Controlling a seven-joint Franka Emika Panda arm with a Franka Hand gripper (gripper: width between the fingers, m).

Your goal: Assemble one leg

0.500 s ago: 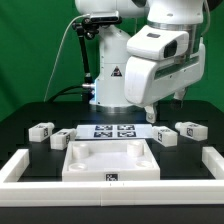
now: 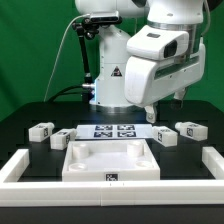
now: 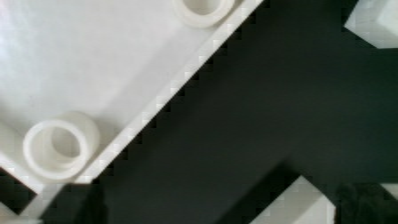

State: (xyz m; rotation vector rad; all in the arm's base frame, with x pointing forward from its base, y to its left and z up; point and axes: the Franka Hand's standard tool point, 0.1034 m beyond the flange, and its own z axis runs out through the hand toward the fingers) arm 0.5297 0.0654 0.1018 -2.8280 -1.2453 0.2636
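Several small white legs with black-and-white tags lie on the black table: two on the exterior view's left (image 2: 40,130) (image 2: 62,139) and two on its right (image 2: 165,136) (image 2: 190,130). The large white recessed panel (image 2: 108,160) lies in front of them. My gripper (image 2: 150,115) hangs above the table behind the panel's right side, near the inner right leg, touching nothing. In the wrist view the panel (image 3: 89,70) shows with two round sockets (image 3: 57,146), and my gripper (image 3: 217,205) looks open and empty, its dark fingers (image 3: 54,205) far apart.
The marker board (image 2: 113,130) lies flat behind the panel. A low white wall (image 2: 20,166) borders the table at the front and both sides. The robot base (image 2: 110,80) stands at the back.
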